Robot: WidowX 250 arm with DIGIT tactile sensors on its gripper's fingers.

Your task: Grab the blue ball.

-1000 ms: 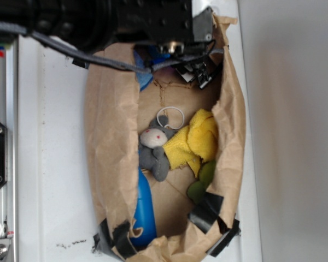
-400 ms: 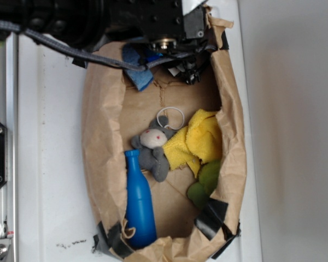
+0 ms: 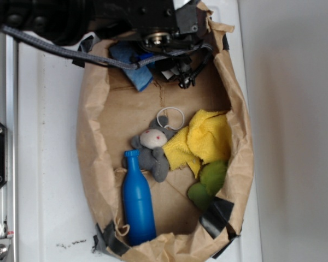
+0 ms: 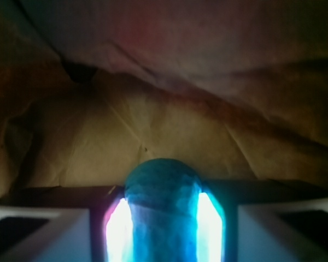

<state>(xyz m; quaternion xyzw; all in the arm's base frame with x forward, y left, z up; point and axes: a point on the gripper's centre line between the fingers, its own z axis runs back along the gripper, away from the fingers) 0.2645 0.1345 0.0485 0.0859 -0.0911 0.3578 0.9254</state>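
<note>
Gripper [image 4: 163, 218]: seen in the wrist view closed about the blue ball [image 4: 163, 191], which is pinched between two brightly lit fingers [image 4: 120, 232] at lower centre of that frame; crumpled brown paper fills the rest of that view. In the exterior view the gripper [image 3: 181, 68] is found at upper centre, under the black arm, inside the top end of the paper bag [image 3: 98, 136]; the ball itself is hidden there by the arm and cannot be made out. Hold is judged firm, since the ball sits squarely between the fingers with its rounded top showing clear of them; the task is judged essentially accomplished, with only the lift out of the bag remaining. Light-blue sponge [image 3: 128, 63]: lodged at upper left of the bag, just beside the gripper. Grey plush toy [image 3: 152, 148]: at centre, resting against the yellow cloth [image 3: 205, 142] to its right, with a white ring [image 3: 170, 117] just above. Green item [image 3: 208, 183]: at lower right, partly under the cloth. Blue bottle [image 3: 136, 202]: lying at lower left, neck pointing up the frame. Compared with the frame of a second ago, the arm is set higher in the picture, the bag walls are spread wider, and the bottle, then half covered by paper, is fully exposed.
</note>
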